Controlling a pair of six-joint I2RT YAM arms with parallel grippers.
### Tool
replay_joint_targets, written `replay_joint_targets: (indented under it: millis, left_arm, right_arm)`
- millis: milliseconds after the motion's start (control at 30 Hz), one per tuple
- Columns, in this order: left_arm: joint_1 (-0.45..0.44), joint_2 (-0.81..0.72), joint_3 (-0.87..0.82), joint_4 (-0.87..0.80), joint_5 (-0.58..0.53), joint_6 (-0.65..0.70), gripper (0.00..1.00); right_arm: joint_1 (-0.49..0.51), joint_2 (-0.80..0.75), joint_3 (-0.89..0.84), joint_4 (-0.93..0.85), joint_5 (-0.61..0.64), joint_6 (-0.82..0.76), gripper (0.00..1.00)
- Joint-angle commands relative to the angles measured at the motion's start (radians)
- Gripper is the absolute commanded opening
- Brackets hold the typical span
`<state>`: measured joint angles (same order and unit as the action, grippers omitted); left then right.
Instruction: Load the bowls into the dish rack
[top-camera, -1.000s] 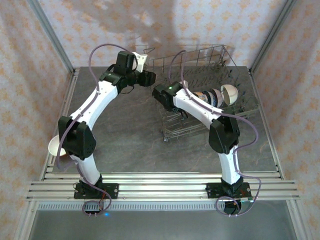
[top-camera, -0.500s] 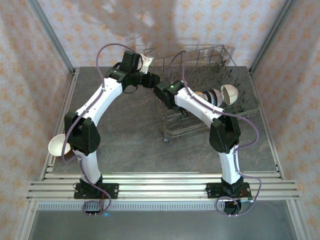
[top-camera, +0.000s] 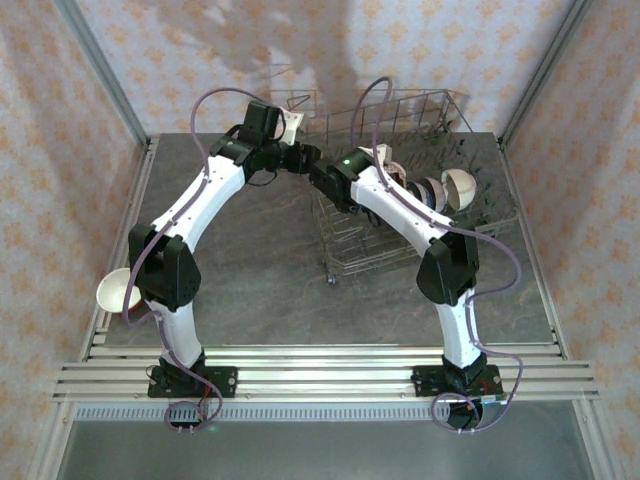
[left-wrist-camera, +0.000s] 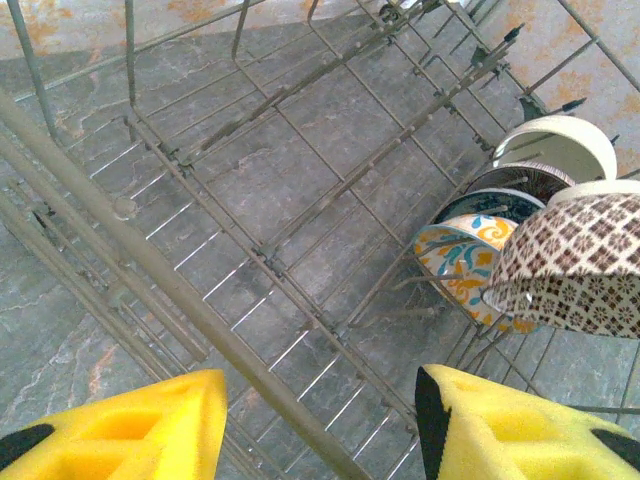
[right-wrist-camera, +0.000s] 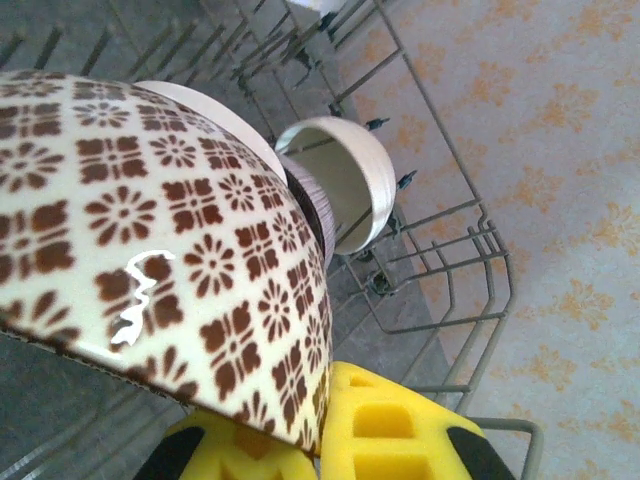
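Found the tabletop carrying the dish rack, a wire basket set toward the far right. Saw the left gripper hanging over the rack's left wall, jaws half spread on nothing. Saw the right gripper inside the rack, clamped on the rim of a brown-patterned bowl, held tilted just beside the row already slotted along the rack's right side: racked cream bowl, striped bowl, blue-and-orange bowl. Spotted a stray cream bowl well left of the rack, not yet loaded. Judged the risks from here: knocking the patterned bowl against its blue-and-orange neighbour on the way down, given so little room beside it; missing the gap between tines and leaving the bowl to roll on release; slipping out of a thin rim pinch on glazed ceramic; brushing the left gripper, crowded close at the rack's left wall.
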<state>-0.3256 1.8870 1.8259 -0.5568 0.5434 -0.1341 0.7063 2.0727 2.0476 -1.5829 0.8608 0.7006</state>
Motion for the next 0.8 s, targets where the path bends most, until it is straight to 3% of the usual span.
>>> replay_joint_targets:
  millis: [0, 533, 767]
  left_arm:
    - [0.001, -0.048, -0.021, 0.024, 0.009, -0.024, 0.54]
    - [0.003, -0.085, -0.095, 0.018, -0.042, -0.039, 0.54]
    - [0.036, -0.12, -0.103, -0.011, -0.082, -0.093, 0.54]
  right_arm:
    - [0.009, 0.049, 0.02, -0.193, 0.067, 0.184, 0.0]
    - [0.032, 0.12, -0.048, -0.196, 0.005, 0.399, 0.0]
    - [0.03, 0.121, -0.057, -0.196, -0.036, 0.393, 0.0]
